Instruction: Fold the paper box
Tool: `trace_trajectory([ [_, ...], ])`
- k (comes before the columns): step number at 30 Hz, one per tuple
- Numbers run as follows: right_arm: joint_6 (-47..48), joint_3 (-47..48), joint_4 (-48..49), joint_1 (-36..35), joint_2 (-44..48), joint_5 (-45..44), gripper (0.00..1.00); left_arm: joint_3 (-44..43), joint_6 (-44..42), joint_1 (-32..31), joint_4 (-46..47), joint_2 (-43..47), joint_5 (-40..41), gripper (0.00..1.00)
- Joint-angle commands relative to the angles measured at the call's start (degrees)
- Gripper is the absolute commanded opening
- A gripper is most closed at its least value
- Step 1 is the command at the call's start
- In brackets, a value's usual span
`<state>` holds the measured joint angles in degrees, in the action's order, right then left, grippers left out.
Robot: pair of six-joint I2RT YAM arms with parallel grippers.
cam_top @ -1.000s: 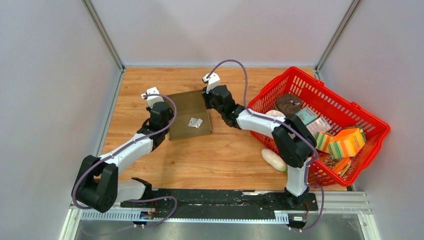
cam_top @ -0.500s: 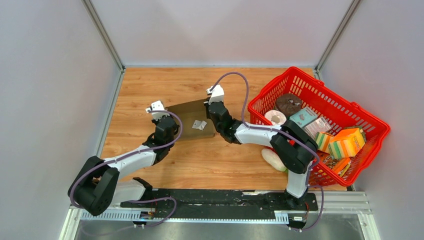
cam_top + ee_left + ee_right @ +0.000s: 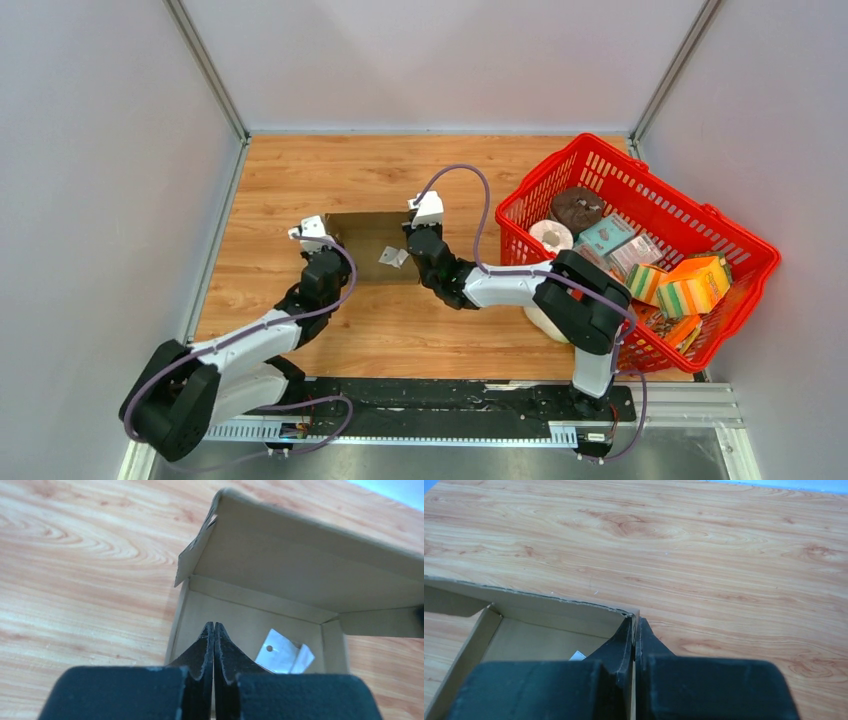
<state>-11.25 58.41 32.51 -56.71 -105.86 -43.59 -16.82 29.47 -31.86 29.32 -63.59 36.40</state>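
As arms pull back, paper box (image 3: 368,243) walls rise, folding underway; left gripper (image 3: 214,636) empty, right gripper (image 3: 634,630) pinched on its side.

A robotics lab test cell: plain grey panels (image 3: 100,200) in aluminium framing (image 3: 205,70) enclose a wood-grain table (image 3: 300,170), with the left arm (image 3: 250,335) and right arm (image 3: 500,288) on a black mounting rail (image 3: 450,392) along its near edge.

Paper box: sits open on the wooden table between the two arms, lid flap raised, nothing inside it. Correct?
No: the paper box is not empty; a small white packet lies on its floor, clear in the left wrist view. The rest stands: open, on the table, flap raised.
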Motion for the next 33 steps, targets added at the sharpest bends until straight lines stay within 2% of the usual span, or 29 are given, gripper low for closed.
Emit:
trace_trajectory([
  [1, 6.6, 0.9, 3.9, 0.3, 1.3, 0.2, 0.00, -5.0, -4.5, -0.1, -11.6, 10.0, -5.5, 0.05],
  [2, 7.8, 0.9, 3.4, 0.5, 1.8, 2.3, 0.00, -6.1, -5.5, 0.1, -13.9, 14.0, -6.4, 0.20],
  [4, 9.7, 0.7, 2.6, 1.0, 2.9, 3.5, 0.00, -5.6, -7.2, 2.8, -15.7, 17.6, -11.8, 0.32],
  [5, 10.0, 0.7, 2.0, 1.3, 3.4, 5.4, 0.00, -4.7, -7.2, 4.2, -15.6, 20.4, -14.0, 0.41],
  [8, 10.5, 0.3, 0.3, 2.7, 5.0, 9.1, 0.00, -2.4, -5.8, 10.2, -14.4, 22.6, -20.7, 0.50],
  [9, 10.3, 0.3, -0.8, 3.3, 5.3, 10.2, 0.00, -1.8, -5.8, 11.5, -11.3, 22.3, -24.6, 0.51],
  [15, 9.7, 3.9, -9.6, 9.2, 5.9, 25.2, 0.00, -2.3, -5.0, 16.8, -4.9, 11.8, -34.8, 0.56],
  [20, 8.5, 6.3, -13.7, 14.0, 4.9, 36.6, 0.00, -6.6, -6.4, 18.1, -1.5, 2.1, -36.1, 0.60],
  [26, 8.4, 9.4, -16.4, 15.7, 2.9, 38.5, 0.00, -13.0, -11.4, 18.3, -2.0, -5.7, -39.7, 0.53],
  [33, 8.4, 10.8, -17.8, 15.8, 1.7, 38.7, 0.00, -17.2, -16.1, 18.3, -8.2, -6.7, -33.9, 0.51],
])
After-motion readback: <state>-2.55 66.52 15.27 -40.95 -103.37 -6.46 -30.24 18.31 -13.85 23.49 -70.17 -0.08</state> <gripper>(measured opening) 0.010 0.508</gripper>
